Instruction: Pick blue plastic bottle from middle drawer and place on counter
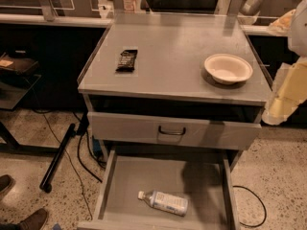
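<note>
The blue plastic bottle (163,202) lies on its side on the floor of the open middle drawer (211,186), near the drawer's front, with its white cap pointing left. The counter (172,56) is the grey cabinet top above it. My gripper (280,104) hangs at the right edge of the view, beside the counter's right front corner. It is well above and to the right of the bottle and holds nothing that I can see.
A white bowl (228,68) sits on the counter's right side and a dark snack bar (127,60) on its left. A closed drawer front with a dark handle (171,131) is above the open drawer. Cables and a black pole (57,157) lie on the floor at left.
</note>
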Robot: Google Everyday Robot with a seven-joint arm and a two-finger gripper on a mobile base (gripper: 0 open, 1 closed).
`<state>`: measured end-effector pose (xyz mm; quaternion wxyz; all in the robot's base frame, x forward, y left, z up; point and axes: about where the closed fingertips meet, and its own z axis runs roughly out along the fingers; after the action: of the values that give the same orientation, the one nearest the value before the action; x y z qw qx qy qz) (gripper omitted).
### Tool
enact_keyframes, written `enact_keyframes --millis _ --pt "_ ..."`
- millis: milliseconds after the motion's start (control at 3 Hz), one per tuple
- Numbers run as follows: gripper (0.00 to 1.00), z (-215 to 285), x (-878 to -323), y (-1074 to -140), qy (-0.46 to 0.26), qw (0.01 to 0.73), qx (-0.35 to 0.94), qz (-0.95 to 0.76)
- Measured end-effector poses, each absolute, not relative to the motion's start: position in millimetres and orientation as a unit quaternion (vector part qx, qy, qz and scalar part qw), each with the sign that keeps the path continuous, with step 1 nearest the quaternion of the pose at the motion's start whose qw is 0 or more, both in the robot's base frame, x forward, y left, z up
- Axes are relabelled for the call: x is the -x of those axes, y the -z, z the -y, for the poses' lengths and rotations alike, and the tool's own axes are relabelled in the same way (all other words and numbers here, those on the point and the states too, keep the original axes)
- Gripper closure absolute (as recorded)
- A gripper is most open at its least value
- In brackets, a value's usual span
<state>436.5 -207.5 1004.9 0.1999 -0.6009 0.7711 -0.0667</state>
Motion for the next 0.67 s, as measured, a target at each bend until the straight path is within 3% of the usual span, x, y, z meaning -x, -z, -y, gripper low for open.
enact_keyframes --millis 667 --pt "0.00 197.9 -431.9 -986.8 0.061 0.194 0.605 -0.770"
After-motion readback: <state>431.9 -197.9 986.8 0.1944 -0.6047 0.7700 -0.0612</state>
